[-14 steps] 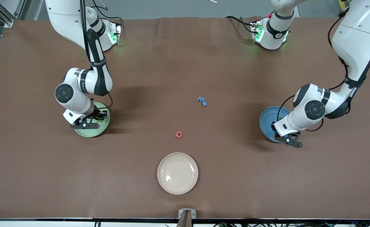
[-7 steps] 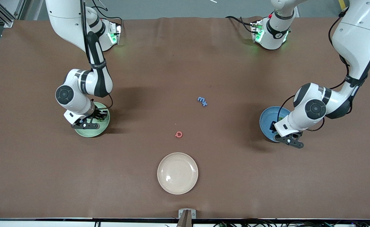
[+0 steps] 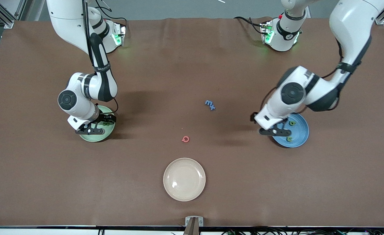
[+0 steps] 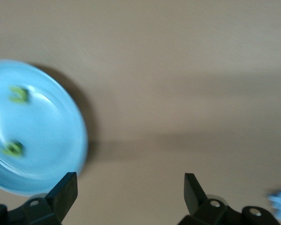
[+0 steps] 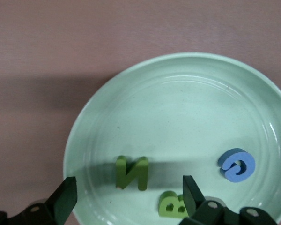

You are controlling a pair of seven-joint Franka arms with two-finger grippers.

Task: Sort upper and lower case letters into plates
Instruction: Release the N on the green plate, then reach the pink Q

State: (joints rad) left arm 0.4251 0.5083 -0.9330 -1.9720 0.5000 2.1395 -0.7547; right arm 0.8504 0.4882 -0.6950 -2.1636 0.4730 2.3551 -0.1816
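Note:
My right gripper (image 3: 92, 129) hangs open over the mint green plate (image 3: 93, 137). In the right wrist view that plate (image 5: 187, 117) holds a green N (image 5: 131, 172), a green B (image 5: 171, 205) and a blue G (image 5: 237, 164), with the N between the open fingers of the right gripper (image 5: 129, 197). My left gripper (image 3: 274, 131) is open and empty at the blue plate's (image 3: 300, 131) rim, on its mid-table side. Two green letters (image 3: 292, 123) lie in that blue plate (image 4: 42, 122). The left gripper (image 4: 130, 192) has only bare table between its fingers.
Two small blue letters (image 3: 209, 104) lie together near the table's middle, and a red letter (image 3: 185, 139) lies nearer to the front camera. An empty cream-white plate (image 3: 184, 179) sits nearer still, close to the front edge.
Both grippers have opened. The left arm has swung off the blue plate toward the table's middle, uncovering the plate and its green letters. The right arm has barely moved.

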